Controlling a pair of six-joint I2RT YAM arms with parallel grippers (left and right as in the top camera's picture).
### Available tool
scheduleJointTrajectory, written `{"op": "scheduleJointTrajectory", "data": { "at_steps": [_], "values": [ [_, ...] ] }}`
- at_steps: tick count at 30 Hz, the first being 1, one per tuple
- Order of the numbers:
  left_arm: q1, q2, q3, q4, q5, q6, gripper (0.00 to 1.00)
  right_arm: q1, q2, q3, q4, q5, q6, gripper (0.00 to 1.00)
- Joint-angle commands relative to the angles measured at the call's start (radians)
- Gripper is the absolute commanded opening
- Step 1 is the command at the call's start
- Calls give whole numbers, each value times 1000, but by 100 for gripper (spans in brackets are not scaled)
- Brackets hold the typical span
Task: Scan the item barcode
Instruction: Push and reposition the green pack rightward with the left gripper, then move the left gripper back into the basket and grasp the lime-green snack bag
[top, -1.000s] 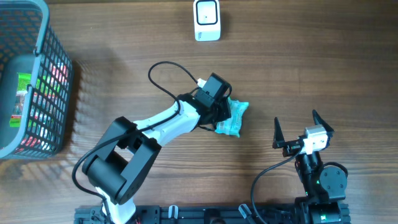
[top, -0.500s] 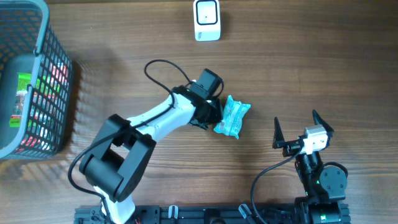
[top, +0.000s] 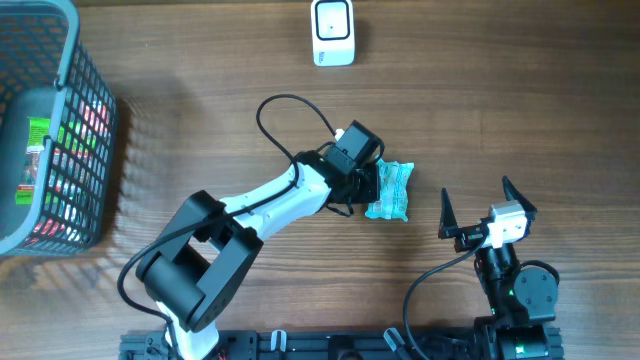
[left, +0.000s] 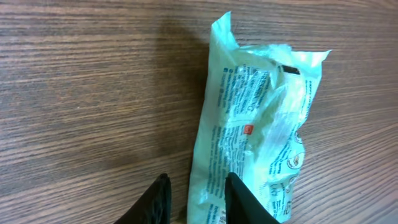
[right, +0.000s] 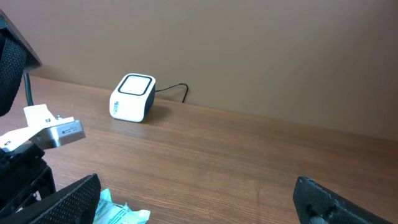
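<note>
Left claw (top: 372, 186) first: from overhead it sat near the middle of the table (top: 200, 110), its tip touching the pale green packet (top: 391, 190) at its 3 o'clock side. The packet lay flat on the wood. The white scanner (top: 333, 33) stood at the table's 12 o'clock edge, well apart from the packet, and a grey basket (top: 92, 150) with goods inside filled the 9 to 10 o'clock corner. The right claw (top: 480, 205) hung at about 4 o'clock, spread wide and holding nothing.

In the left wrist view the two dark fingertips (left: 157, 199) stood at 6 o'clock with a narrow gap between them. The packet's long edge ran down into that gap, and one finger overlapped the wrapper. Whether they pinched the edge or only straddled it could not be told. Small print and a red mark showed on the wrapper, but no barcode could be made out.

In the right wrist view the spread fingers framed bare wood. A corner of the packet showed at 7 o'clock, and the scanner was far off at 10 o'clock.

By my reading the job was barely begun — nothing had been scanned. Left to do: get a sure hold, lift the packet, carry it toward 12 o'clock and turn its barcode to the scanner's window.
</note>
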Motion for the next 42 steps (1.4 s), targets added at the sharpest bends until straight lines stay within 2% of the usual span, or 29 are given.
{"op": "scheduleJointTrajectory", "data": {
  "at_steps": [1,4,8,12,17,22,26,31,35,39,42],
  "values": [
    [-3,-4,-10,6,20,-4,25,-3,-3,-1,3,9,-5,99],
    [-3,-5,-9,7,44,-4,26,-3,-3,-1,3,9,-5,100],
    [21,-8,64,-54,45,37,36,-3,-3,-1,3,9,-5,100],
    [139,-38,292,-333,35,158,47,-3,-3,-1,3,9,-5,100],
    [378,-93,642,-672,-68,227,61,-3,-3,-1,3,9,-5,100],
    [672,-177,866,-817,-79,255,74,-3,-3,-1,3,9,-5,100],
    [951,-256,877,-825,-79,240,86,-3,-3,-1,3,9,-5,100],
    [1245,-254,876,-901,-99,241,95,-3,-3,-1,3,9,-5,100],
    [1425,-220,854,-962,-175,240,96,-3,-3,-1,3,9,-5,100],
    [1518,-201,768,-927,-184,240,98,-3,-3,-1,3,9,-5,100],
    [1547,-188,654,-843,-184,240,100,-3,-3,-1,3,9,-5,100]
  ]
}}
